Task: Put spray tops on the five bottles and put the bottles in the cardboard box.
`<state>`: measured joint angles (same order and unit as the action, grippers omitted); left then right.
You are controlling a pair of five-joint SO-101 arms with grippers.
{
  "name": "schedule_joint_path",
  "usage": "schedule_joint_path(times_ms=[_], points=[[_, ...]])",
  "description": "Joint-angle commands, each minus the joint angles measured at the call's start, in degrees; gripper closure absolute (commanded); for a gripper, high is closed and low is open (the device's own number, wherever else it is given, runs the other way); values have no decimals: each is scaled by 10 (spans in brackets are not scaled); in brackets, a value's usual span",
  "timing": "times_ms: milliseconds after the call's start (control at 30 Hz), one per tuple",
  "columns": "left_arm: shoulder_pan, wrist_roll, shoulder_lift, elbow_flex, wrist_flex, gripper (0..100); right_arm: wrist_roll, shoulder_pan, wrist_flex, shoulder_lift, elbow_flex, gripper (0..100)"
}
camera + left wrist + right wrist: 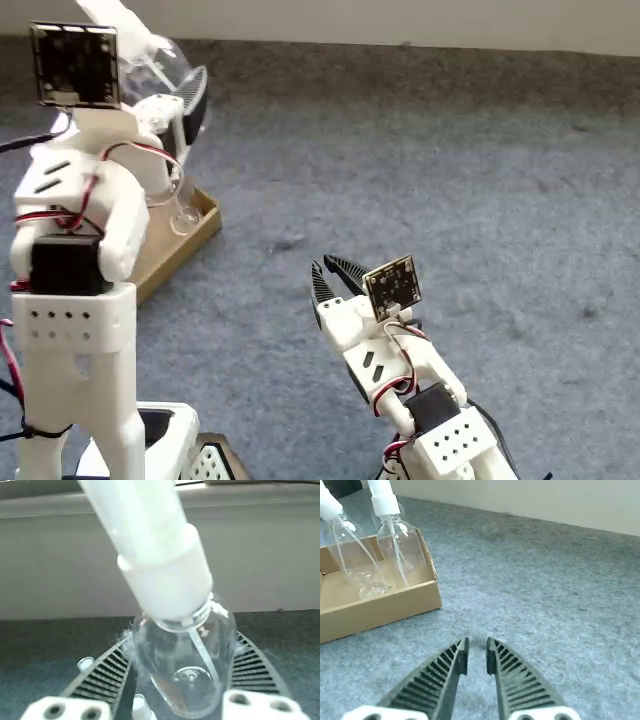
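The right claw [476, 655] is hanging low over the gray carpet [560, 580] with its fingers [440, 675] a little apart. Farther off, three bottles [400, 545] are standing in the cardboard box [385, 607]. Up over it, the left claw [182, 640] is squeezing a clear bottle [185, 680] wearing a white spray top [160, 570].

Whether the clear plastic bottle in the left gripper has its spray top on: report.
On: the white spray top caps the clear plastic bottle, dip tube inside.

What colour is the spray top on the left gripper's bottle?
White; the spray top on the clear bottle shows best in the left wrist view.
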<state>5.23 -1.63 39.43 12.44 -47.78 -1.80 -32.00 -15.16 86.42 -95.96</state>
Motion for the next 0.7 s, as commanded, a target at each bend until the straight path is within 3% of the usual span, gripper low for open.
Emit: schedule_joint_path(times_ms=[0,267,433,667], points=[[51,5,12,-52,-24,877,6,-6,-2,3,-75,940],[135,9,119,113,-22,874,6,-6,-2,3,-75,940],[173,98,197,246,62,874,6,-6,-2,3,-75,940],[224,105,222,343,87,874,6,-6,-2,3,-75,940]])
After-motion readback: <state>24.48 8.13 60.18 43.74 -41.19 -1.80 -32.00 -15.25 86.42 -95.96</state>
